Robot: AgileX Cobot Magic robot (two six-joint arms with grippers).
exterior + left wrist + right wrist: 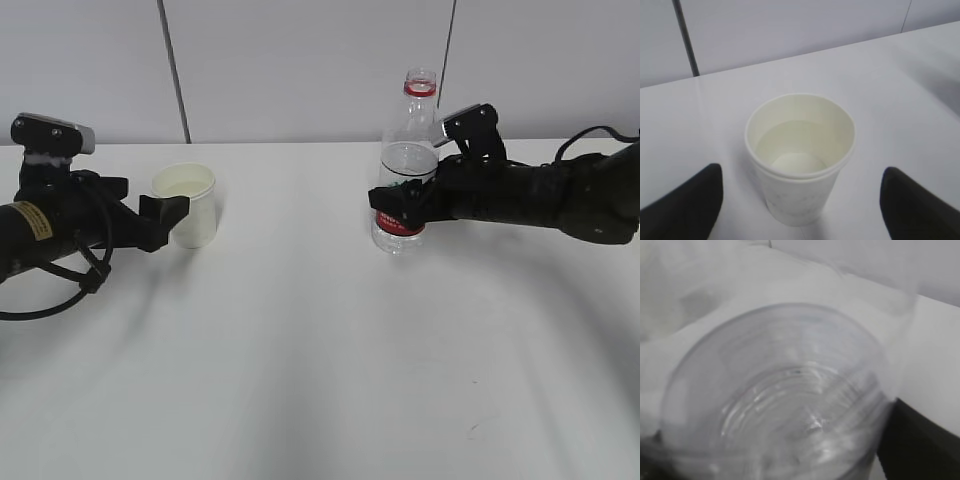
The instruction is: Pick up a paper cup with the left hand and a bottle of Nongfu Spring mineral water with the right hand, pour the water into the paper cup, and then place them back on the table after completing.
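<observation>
Cup (pixel 187 204): stands upright on the table (pixel 300 350), far left, open mouth up.
Cup, left wrist view: the cup (pixel 800 160) sits centred ahead of the two black fingers (pixel 685 207); a clear gap shows on each side, so nothing touches it.
Water in cup: the left wrist view looks down into the cup and shows clear water (pixel 797 150) part way up the inside wall; the exterior view shows only a pale interior.
Left hand (pixel 172 212): low over the table at the left, jaws wide and just short of the cup, holding nothing.
Bottle (pixel 408 165): upright on the table, right of centre, no cap, red ring at the neck, red label near the base.
Bottle, right wrist view: the bottle (pixel 775 405) fills the picture, blurred; clear ribbed plastic, with black fingers (pixel 920 445) at the lower left and lower right, just beside its wall.
Right hand (pixel 400 212): reaches in from the right at label height, jaws set wide around the lower bottle; contact or a slim gap, I cannot tell.
Water in bottle: level sits in the upper body in the exterior view.
Cup and bottle: well apart.
</observation>
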